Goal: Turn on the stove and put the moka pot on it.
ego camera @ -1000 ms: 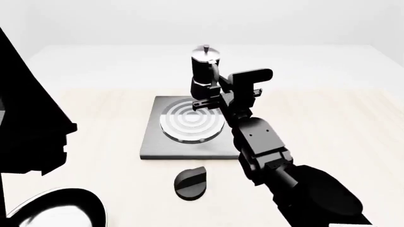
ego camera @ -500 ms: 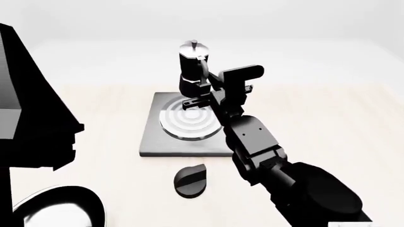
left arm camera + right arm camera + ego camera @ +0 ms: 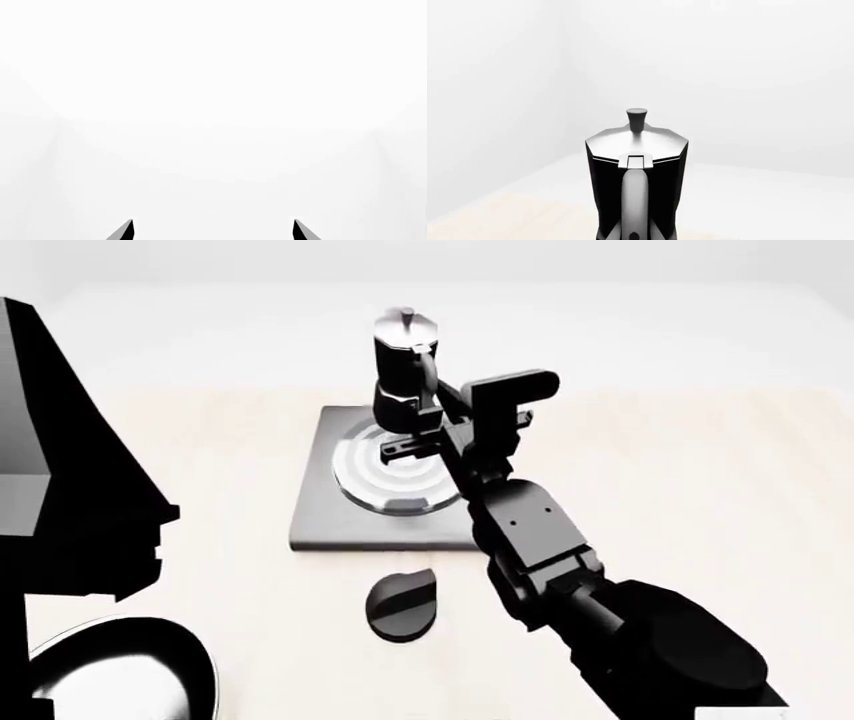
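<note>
The moka pot (image 3: 403,365), black with a silver lid, hangs upright over the far part of the stove (image 3: 320,525), just beyond the ringed burner (image 3: 387,478). My right gripper (image 3: 430,425) is shut on its side handle. In the right wrist view the moka pot (image 3: 636,175) fills the middle and its handle runs down between the jaws of the right gripper (image 3: 635,234). The round black knob (image 3: 403,605) lies on the table in front of the stove. My left gripper (image 3: 212,231) is open and empty, facing blank white.
My left arm (image 3: 67,490) is a large black shape at the left edge. A black frying pan (image 3: 120,680) with a pale inside lies at the near left corner. The light wooden table (image 3: 694,480) stretches to the right of the stove.
My right gripper has carried the moka pot slightly leftward over the stove's far middle. The left arm has shifted slightly.
</note>
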`<state>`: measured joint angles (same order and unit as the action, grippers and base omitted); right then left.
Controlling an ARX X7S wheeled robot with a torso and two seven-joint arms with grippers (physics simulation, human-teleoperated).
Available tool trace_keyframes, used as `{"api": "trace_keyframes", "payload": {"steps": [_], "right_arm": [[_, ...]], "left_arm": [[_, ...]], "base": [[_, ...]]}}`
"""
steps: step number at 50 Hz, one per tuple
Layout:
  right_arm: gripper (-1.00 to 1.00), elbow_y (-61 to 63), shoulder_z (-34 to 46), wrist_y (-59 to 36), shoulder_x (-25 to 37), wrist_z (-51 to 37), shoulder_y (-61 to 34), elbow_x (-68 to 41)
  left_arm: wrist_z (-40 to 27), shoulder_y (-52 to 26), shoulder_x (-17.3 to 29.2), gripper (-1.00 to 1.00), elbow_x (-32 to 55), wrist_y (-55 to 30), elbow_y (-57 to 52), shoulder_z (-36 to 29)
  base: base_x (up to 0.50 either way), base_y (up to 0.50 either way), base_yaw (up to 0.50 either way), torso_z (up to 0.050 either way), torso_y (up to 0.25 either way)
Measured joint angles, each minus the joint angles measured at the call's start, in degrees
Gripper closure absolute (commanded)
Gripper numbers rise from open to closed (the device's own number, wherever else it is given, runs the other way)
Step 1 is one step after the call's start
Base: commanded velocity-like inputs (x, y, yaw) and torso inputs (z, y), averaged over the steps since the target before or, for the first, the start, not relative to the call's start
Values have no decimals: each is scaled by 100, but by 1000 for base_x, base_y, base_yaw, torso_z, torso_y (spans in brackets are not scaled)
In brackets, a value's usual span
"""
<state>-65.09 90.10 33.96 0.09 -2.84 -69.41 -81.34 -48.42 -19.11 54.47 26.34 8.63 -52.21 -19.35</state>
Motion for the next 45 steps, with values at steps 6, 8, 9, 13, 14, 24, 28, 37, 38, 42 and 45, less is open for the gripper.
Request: {"api": "trace_keyframes", "payload": {"steps": [6, 8, 9, 13, 14, 24, 28, 37, 38, 42, 45], "right_arm": [[100, 22, -5, 58, 0, -32, -20, 21], [100, 24, -5, 70, -1, -40, -26, 22], [100, 25, -5, 73, 0, -44, -31, 23], [100, 20, -6, 73, -1, -62, -57, 27], [100, 17, -6, 70, -1, -69, -65, 29], [100, -37, -18, 9, 0, -158, -132, 47], [100, -44, -25, -13, 2, -187, -157, 48], [100, -48, -38, -5, 3, -215, -157, 67], [100, -45, -37, -7, 3, -215, -158, 67], [100, -41, -39, -5, 2, -212, -157, 68], [100, -35, -41, -10, 3, -209, -167, 64]], "left_arm": [[3, 28, 2, -100, -2, 31, 12, 10], [3, 35, 3, -100, -2, 38, 14, 12], [4, 37, 3, -100, -2, 40, 15, 13], [6, 35, 1, -100, 1, 40, 15, 13], [7, 33, -1, -100, 1, 39, 15, 11], [6, 20, -7, -100, 11, 18, 0, 7], [0, 17, -3, -100, 17, 10, -13, 11], [-10, 17, 10, -100, 34, 2, -30, 25], [-10, 17, 9, -100, 34, 2, -30, 25], [-11, 16, 8, -100, 34, -2, -30, 24], [-11, 17, 6, -100, 32, -2, -30, 23]], "base": [[0, 0, 0, 0, -96], [0, 0, 0, 0, -97], [0, 0, 0, 0, -98], [0, 0, 0, 0, -97], [0, 0, 0, 0, -96], [0, 0, 0, 0, -97], [0, 0, 0, 0, -97], [0, 0, 0, 0, -96], [0, 0, 0, 0, -96], [0, 0, 0, 0, -97], [0, 0, 0, 0, -96]]}}
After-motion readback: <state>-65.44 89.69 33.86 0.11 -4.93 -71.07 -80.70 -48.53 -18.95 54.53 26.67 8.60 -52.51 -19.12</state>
